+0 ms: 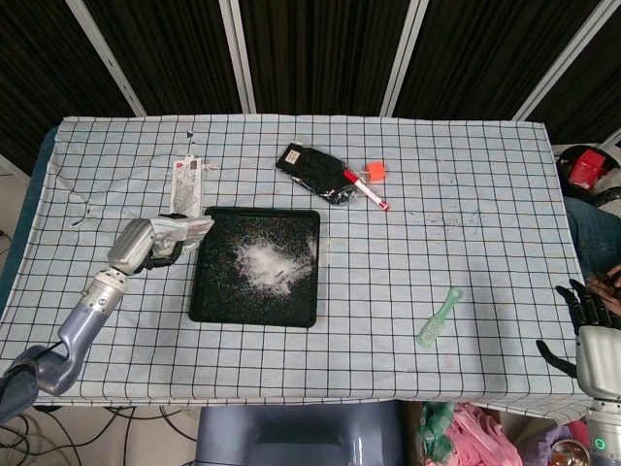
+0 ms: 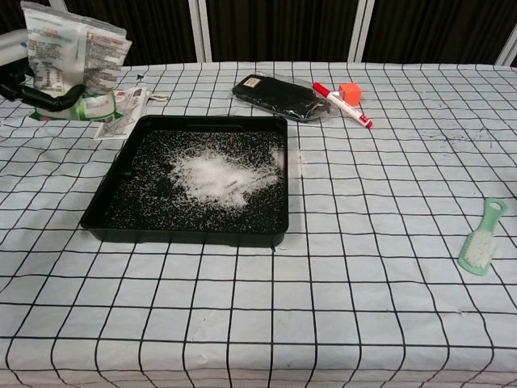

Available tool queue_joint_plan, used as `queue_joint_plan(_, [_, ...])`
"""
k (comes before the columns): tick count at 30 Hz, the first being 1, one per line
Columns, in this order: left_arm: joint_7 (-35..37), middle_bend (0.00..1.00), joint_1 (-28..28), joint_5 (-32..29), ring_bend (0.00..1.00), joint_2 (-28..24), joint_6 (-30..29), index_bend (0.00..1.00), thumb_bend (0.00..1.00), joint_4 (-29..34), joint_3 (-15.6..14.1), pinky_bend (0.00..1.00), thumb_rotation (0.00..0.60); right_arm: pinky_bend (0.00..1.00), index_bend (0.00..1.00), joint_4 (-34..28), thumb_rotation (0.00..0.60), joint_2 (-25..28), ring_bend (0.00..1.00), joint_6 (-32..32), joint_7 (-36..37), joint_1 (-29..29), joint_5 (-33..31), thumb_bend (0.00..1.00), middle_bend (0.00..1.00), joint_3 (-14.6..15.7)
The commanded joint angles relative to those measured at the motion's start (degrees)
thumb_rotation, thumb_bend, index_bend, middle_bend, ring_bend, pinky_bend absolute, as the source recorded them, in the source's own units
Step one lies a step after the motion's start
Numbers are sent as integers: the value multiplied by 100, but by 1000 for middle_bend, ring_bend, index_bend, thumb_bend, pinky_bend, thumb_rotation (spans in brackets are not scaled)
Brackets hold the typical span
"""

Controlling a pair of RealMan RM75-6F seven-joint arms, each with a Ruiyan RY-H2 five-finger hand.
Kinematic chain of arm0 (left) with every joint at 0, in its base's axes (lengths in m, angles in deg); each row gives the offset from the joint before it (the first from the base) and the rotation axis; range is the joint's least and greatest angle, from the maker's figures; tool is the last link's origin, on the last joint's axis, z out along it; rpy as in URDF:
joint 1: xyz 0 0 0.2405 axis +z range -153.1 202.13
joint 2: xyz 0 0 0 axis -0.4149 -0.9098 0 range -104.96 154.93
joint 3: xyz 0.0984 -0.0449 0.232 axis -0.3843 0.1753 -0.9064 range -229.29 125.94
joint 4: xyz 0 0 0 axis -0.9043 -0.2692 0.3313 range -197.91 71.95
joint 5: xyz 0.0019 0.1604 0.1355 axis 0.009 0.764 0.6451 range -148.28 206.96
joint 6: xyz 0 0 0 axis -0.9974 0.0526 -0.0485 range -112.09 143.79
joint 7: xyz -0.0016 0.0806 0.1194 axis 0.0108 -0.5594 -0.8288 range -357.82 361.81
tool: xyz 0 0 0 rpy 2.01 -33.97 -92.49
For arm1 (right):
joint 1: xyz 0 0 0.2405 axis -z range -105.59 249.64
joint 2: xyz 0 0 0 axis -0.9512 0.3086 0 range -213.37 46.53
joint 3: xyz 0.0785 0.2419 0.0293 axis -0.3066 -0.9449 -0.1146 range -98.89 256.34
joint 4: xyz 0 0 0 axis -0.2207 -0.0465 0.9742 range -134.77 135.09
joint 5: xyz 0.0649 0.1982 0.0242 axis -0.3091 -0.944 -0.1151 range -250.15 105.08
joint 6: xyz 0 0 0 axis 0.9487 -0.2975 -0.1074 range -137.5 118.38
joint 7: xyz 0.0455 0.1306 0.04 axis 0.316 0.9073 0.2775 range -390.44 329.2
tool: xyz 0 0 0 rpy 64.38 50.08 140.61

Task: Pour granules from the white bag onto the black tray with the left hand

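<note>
The desk [image 2: 388, 323] carries a black tray [image 2: 105, 202] at near left, granules [image 2: 212, 178] heaped inside it. Just left, the left hand [image 1: 146, 248] grips the white bag [image 2: 73, 52] above the desk; the right hand [image 1: 587, 325] hovers spread at far right.

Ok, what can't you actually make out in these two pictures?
- Left hand: the chest view's left edge cuts it off; only dark fingers around the white bag show.
- Right hand: cropped at the head view's corner, absent from the chest view.
- Print on the bag: too small in both views.
- Whether granules remain inside: hidden by the bag.
</note>
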Motion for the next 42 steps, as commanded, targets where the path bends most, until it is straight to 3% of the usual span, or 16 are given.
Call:
queue_joint_plan(1, [-1293, 519, -458, -109, 426, -950, 671, 482, 762, 1417, 169, 599, 600, 322, 164, 6, 600, 0, 143, 9, 6, 0, -6, 127, 103, -4])
queue_joint_plan(8, [-2585, 527, -844, -554, 427, -1457, 1555, 487, 766, 2287, 296, 599, 600, 322, 164, 15, 600, -4, 143, 12, 7, 3, -7, 127, 103, -15])
queue_joint_plan(16, [-3509, 543, -1092, -976, 432, -1609, 2023, 503, 769, 2663, 365, 599, 600, 322, 164, 25, 600, -11, 143, 28, 8, 3, -3, 127, 103, -16])
queue_joint_plan(29, [-5082, 571, -1325, -1343, 460, -1603, 2175, 545, 770, 2788, 292, 615, 600, 322, 164, 41, 600, 4, 143, 18, -2, 8, 18, 127, 103, -23])
queue_joint_plan(42, [-6090, 586, -1521, -1797, 465, -1650, 2276, 560, 771, 2985, 255, 615, 600, 322, 165, 41, 600, 2, 143, 36, -3, 8, 11, 127, 103, -30])
